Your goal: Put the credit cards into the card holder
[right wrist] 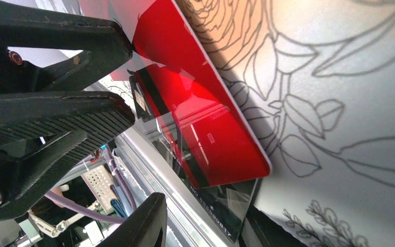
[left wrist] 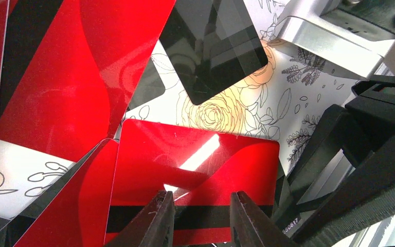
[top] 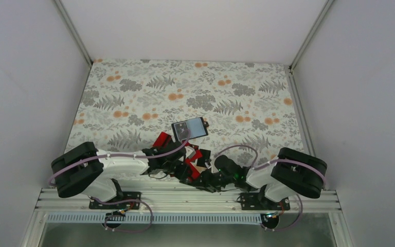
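Left jaws: partly open over a red card [left wrist: 195, 154], gripping nothing.
Right jaws: parted, seemingly empty, beside that card.

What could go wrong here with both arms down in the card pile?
The left fingers and right fingers sit close together, so they might collide. The red card overlaps a black card, so a pinch may drag both. Both lie by the front rail; a nudge could push them off.
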Controlling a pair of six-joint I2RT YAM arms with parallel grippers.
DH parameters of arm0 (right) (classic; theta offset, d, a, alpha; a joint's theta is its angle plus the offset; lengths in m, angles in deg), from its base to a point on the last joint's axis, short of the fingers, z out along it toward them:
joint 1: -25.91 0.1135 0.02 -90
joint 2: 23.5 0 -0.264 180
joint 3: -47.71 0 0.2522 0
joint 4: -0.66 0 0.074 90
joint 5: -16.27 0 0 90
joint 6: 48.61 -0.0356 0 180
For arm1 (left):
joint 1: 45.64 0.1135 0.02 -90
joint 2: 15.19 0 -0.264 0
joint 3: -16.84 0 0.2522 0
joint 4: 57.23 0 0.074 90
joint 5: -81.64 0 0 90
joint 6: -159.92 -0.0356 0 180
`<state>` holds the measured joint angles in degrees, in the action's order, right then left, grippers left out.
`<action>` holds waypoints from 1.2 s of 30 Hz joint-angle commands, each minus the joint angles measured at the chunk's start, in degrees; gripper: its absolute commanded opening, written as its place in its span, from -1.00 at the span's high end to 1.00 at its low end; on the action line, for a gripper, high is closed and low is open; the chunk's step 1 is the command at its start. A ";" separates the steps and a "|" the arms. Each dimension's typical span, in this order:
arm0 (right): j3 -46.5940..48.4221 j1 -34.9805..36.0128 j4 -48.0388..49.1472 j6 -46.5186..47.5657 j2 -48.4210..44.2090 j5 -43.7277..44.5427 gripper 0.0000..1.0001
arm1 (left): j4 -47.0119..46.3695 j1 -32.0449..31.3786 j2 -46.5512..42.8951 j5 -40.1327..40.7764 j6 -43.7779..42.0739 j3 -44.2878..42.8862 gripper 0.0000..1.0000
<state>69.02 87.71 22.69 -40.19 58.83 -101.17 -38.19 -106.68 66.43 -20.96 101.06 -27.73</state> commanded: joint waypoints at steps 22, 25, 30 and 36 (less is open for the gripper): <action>3.83 -8.45 -30.37 9.30 -20.50 6.35 0.92 | 16.57 3.38 -7.47 10.16 2.85 -8.95 0.36; 4.32 -13.63 -37.38 12.38 -25.76 4.25 0.92 | 18.20 6.29 -7.79 10.85 1.97 -11.25 0.36; 7.32 -20.34 -43.53 18.19 -30.04 0.13 0.92 | 18.48 11.07 -8.51 9.98 0.94 -15.08 0.35; 13.19 -26.77 -47.75 24.55 -28.34 -3.98 0.92 | 15.42 14.98 -8.94 6.26 2.32 -16.88 0.22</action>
<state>77.39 64.24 -19.23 -22.33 29.73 -101.80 -21.30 -93.45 58.76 -12.24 103.13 -43.05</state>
